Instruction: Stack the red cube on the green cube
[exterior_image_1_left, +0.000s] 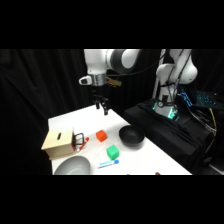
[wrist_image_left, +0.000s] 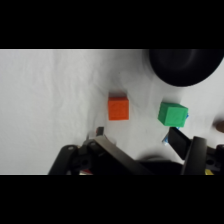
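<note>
**Reach for the red cube: not gripped yet**

Gripper hangs above the table, well clear of both cubes. Fingers look apart w/ nothing between them. Red cube sits on bare table, green cube near it, black bowl beyond. Approx plan: centre over red, square the 2 fingers to its flat faces, drop straight, avoid nudging green.

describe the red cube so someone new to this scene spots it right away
Start at the round black bowl on the white table. Toward the tan wooden box sits the small red-orange cube, alone on bare table. Its bright green cube neighbour matches it in size; only colour differs.
</note>
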